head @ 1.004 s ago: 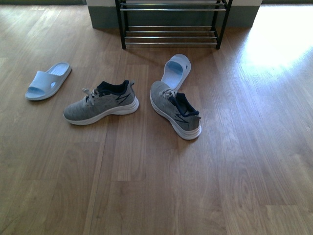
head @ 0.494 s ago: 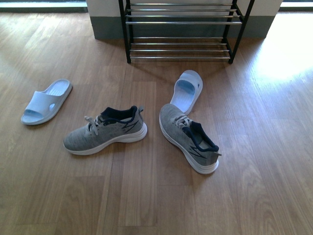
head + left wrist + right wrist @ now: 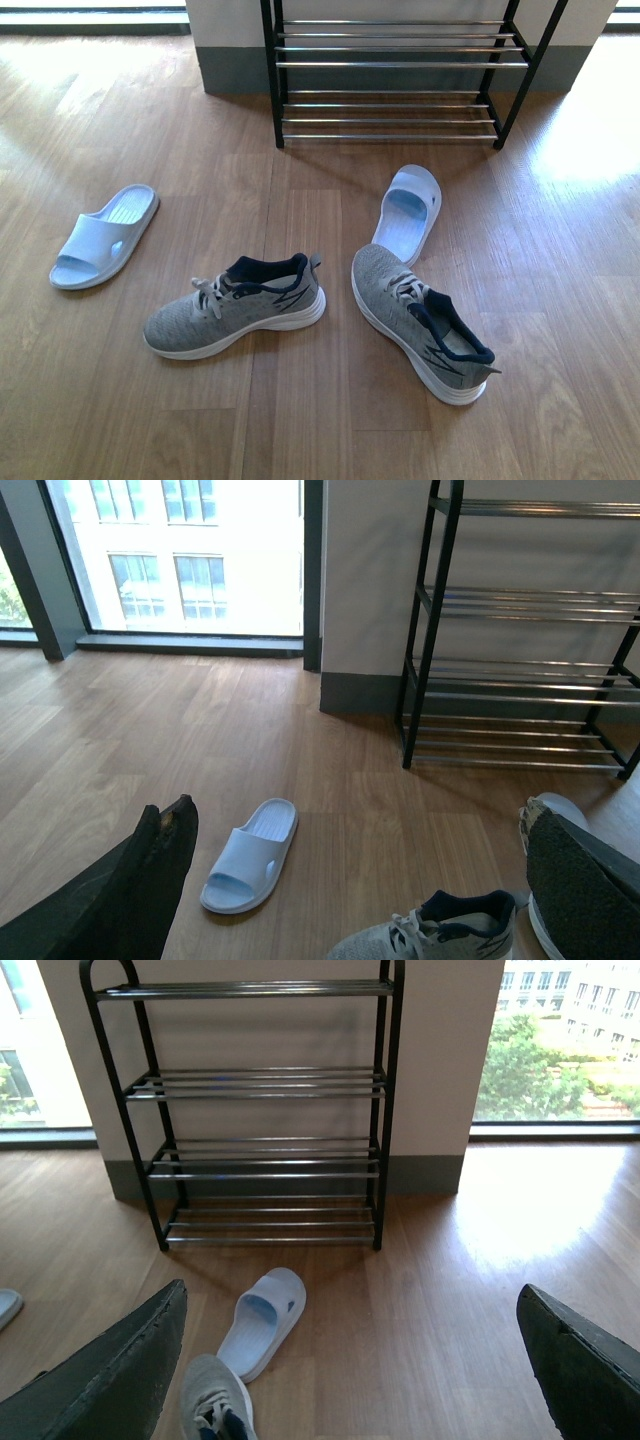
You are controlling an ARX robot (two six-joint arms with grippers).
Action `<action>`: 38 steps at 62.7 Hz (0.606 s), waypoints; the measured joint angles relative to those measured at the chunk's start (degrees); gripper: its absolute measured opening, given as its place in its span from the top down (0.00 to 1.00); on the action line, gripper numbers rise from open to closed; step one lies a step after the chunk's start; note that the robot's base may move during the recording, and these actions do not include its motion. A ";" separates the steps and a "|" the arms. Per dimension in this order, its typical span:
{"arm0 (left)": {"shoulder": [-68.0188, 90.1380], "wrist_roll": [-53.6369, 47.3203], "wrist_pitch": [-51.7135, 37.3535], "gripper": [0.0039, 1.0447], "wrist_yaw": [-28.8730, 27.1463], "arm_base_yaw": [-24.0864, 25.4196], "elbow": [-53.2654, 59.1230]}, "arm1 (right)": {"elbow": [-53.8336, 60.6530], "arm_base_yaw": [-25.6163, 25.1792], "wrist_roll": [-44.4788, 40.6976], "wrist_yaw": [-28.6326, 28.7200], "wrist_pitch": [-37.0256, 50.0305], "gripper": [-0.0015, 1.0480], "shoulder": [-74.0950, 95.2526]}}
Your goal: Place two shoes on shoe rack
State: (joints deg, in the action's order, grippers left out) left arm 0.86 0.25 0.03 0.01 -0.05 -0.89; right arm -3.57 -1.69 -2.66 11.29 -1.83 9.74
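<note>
While lying on wooden floor [image 3: 120, 400] before black chrome-barred shoe rack [image 3: 400, 63]: grey knit sneaker [image 3: 235, 310], its twin [image 3: 420, 325]; left fingers [image 3: 150, 880], right fingers [image 3: 110, 1380] spread, empty.

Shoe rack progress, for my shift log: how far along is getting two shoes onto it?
Done: nothing; the shoe rack holds no shoe. The left-hand sneaker, right-hand sneaker, near slide and far-left slide all lie on the floor. In hand: nothing; the left tool and right tool are open and empty. Left: grasping two shoes and setting them on the rack.
</note>
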 joint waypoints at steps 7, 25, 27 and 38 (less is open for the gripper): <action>0.00 0.00 0.00 0.09 -0.04 0.00 0.00 | -2.78 1.97 -1.18 1.68 10.05 0.09 19.65; 0.00 0.00 0.00 0.09 -0.02 0.00 0.00 | -15.98 5.84 -3.65 -2.80 42.84 0.09 82.55; 0.00 0.00 0.00 0.09 -0.02 0.00 0.00 | -18.12 5.86 -3.91 -3.28 44.30 0.09 88.08; 0.00 0.00 0.00 0.09 -0.02 0.00 0.00 | -33.92 4.87 -7.06 -5.62 46.23 0.09 119.60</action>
State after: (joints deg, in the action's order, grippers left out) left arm 0.86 0.25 0.03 -0.01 -0.05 -0.89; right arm -37.50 3.18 -9.72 5.67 44.40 129.34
